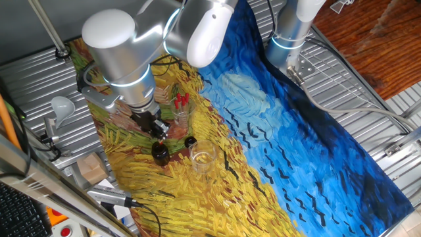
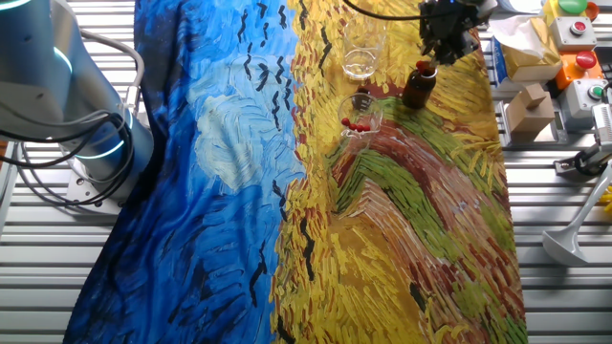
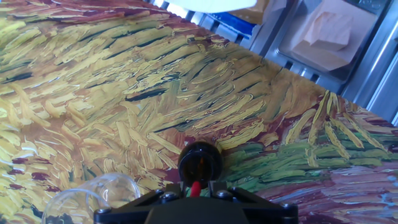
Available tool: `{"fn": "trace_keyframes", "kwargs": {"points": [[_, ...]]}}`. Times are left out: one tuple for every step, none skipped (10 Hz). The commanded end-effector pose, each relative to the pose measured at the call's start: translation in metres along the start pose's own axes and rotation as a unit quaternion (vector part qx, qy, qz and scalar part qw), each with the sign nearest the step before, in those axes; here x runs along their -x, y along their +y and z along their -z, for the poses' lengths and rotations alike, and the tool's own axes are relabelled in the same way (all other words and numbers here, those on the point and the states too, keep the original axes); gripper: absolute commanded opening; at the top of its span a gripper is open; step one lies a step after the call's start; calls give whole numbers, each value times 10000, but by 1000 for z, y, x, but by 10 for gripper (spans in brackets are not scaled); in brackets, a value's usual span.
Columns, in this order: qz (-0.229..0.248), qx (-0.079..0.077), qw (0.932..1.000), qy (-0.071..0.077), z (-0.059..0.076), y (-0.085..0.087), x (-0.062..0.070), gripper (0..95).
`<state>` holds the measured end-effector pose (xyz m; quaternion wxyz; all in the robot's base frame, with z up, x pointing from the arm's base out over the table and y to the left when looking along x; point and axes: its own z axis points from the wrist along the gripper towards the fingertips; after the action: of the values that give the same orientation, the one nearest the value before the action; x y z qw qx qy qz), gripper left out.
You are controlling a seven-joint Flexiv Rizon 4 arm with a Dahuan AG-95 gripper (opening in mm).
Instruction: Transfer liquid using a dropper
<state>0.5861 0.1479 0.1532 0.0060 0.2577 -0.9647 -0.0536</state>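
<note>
Painted cloth [image 2: 402,220] covers the table. Two clear glasses: an empty one [image 2: 363,50] near a glass [image 2: 361,117] holding several red-bulbed droppers, count unclear. One brown bottle [image 2: 419,86] stands beneath the gripper [image 3: 195,191], narrowed on a dropper [image 3: 195,188], its tube hidden.

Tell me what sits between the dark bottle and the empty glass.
The small black cap lies on the cloth between the dark bottle and the empty glass, clearest in the fixed view nearer the gripper.
</note>
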Motion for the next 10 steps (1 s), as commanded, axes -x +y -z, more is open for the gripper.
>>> {"fn": "trace_keyframes", "kwargs": {"points": [[8,-8,10000,-42,-2,0,-3,190],[11,-20,10000,-75,-3,1,-6,190],[10,-27,10000,-84,-4,1,-8,190],[14,-35,9999,-97,-5,1,-10,190],[15,-37,9999,-103,-5,1,-10,190],[14,-41,9999,-117,-6,1,-11,190],[6,-44,9999,-126,-6,1,-11,190],[0,-43,9999,-133,-7,2,-11,190],[-3,-45,9999,-139,-8,2,-11,380],[4,-50,9999,-139,-9,2,-11,380]]}}
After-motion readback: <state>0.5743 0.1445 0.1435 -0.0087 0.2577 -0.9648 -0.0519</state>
